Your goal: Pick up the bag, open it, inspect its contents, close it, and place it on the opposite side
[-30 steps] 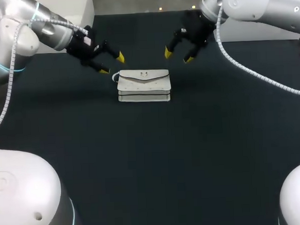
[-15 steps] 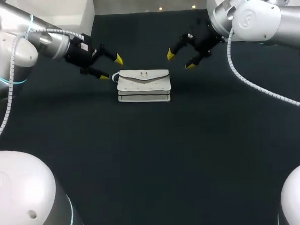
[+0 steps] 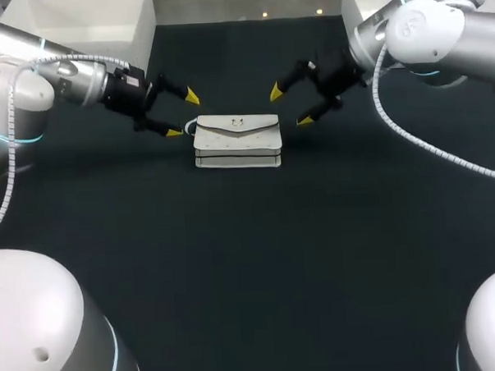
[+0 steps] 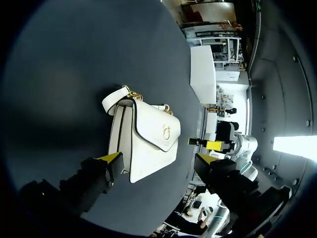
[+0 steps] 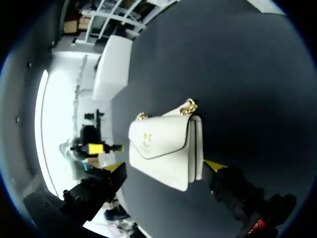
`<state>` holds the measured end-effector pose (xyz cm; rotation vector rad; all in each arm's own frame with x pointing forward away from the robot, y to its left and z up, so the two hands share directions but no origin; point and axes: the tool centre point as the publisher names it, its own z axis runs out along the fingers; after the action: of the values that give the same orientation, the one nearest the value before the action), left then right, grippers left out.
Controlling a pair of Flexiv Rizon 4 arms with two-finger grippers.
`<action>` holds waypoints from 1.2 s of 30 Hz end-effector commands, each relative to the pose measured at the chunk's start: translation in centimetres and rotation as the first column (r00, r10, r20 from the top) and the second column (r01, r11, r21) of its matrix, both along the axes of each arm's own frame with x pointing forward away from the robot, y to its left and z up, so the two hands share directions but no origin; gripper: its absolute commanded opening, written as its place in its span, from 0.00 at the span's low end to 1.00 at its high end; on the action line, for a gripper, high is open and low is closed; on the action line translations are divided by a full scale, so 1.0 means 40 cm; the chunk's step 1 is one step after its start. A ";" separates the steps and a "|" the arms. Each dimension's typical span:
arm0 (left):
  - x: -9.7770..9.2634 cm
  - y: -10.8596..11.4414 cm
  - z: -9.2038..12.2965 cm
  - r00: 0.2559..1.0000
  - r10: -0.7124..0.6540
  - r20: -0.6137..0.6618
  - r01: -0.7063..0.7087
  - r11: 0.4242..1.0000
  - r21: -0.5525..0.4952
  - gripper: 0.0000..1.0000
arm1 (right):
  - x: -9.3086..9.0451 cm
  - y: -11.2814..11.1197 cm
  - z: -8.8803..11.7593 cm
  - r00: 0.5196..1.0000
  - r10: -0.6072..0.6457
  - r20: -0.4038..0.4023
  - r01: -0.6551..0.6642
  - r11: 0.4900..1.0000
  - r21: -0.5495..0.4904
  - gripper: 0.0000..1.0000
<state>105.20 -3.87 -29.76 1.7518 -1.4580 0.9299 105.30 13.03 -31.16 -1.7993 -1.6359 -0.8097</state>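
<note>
A small white handbag [image 3: 237, 140] with a pointed flap, gold clasp and gold chain lies on the dark table [image 3: 251, 267], near its far middle. My left gripper [image 3: 184, 114] hovers just off the bag's left end, fingers wide open and empty. My right gripper [image 3: 289, 106] hovers at the bag's right end, also open and empty. From the left wrist, the bag [image 4: 148, 141] sits just ahead of the open left gripper [image 4: 158, 161], with the other arm's yellow tips [image 4: 215, 145] beyond. From the right wrist, the bag [image 5: 166, 146] lies ahead of the open right gripper [image 5: 164, 166].
The dark tabletop spreads bare on all sides of the bag. White robot bases [image 3: 40, 326] stand at the near corners. White boxes stand at the table's far corners.
Both wrists have turned and sunk closer to the bag's ends, each lower fingertip dropping toward the table. The bag has not moved. Both grippers stay open.
</note>
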 end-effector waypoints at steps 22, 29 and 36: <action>0.040 -0.024 -0.082 0.986 0.003 -0.166 -0.027 0.989 -0.145 0.80 | 0.032 0.044 -0.103 0.985 0.092 -0.144 -0.058 0.972 0.226 0.87; 0.041 -0.039 -0.088 0.988 -0.009 -0.157 -0.016 0.987 -0.158 0.76 | 0.033 0.063 -0.108 0.984 0.099 -0.145 -0.058 0.963 0.265 0.73; 0.050 -0.047 -0.104 0.990 -0.015 -0.141 -0.013 0.981 -0.193 0.68 | 0.037 0.074 -0.118 0.983 0.098 -0.155 -0.049 0.954 0.295 0.63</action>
<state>106.76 -5.70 -33.12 1.6617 -1.2445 0.8858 106.20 15.95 -35.36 -1.5823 -1.3894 -0.8173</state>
